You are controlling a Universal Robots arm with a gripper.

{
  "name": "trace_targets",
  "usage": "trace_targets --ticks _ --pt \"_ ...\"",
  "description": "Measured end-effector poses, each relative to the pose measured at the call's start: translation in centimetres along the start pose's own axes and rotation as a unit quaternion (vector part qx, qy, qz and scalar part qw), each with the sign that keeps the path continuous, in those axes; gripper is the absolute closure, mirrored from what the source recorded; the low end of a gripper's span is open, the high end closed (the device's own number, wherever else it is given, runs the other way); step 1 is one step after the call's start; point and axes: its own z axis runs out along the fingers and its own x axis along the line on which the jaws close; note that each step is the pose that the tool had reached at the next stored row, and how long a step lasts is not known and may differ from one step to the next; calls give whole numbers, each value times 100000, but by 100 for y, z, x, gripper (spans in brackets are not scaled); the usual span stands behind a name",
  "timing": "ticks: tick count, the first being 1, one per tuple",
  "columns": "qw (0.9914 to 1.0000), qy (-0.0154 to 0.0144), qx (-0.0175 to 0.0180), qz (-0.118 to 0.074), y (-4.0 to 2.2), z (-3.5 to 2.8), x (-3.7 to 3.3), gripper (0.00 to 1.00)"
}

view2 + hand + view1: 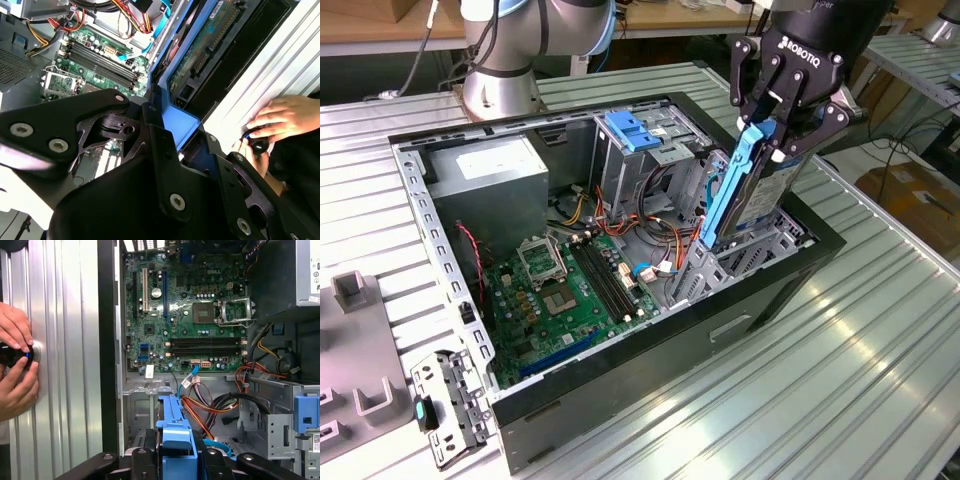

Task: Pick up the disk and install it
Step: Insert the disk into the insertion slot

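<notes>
Gripper (782,135) is pinching the disk (760,195) by its upper end, fingers pressed onto the two sides. The disk hangs on edge straight below the jaws, tilted. Its lower end is at the mouth of the drive cage (765,255); touching the cage or just inside it, can't tell.

Risks as I judge them:
- The disk leans and isn't square to the cage. A blue side rail (175,437) could catch the cage edge and jam.
- The grip is at one end only, so any snag at the far end could pivot the disk in the jaws or make it slip.
- Orange and red cables (665,240) sit just beside the cage, on its motherboard (570,290) side. A loop could get trapped under the disk.
- The disk's bare circuit face (205,55) is turned toward the cage wall and could scrape on the sheet metal.
- A person's hands (17,365) rest on a small black knob on the table (880,380), outside the computer case (620,375) and near the cage side. A sideways swing of the arm could reach them.

The power supply (485,165) is well apart from the cage at the case's far corner, so no concern there.
</notes>
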Motion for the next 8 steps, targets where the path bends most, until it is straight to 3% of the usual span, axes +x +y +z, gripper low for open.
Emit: trace_targets --ticks 8 --pt "99999 77 -13 419 6 76 0 63"
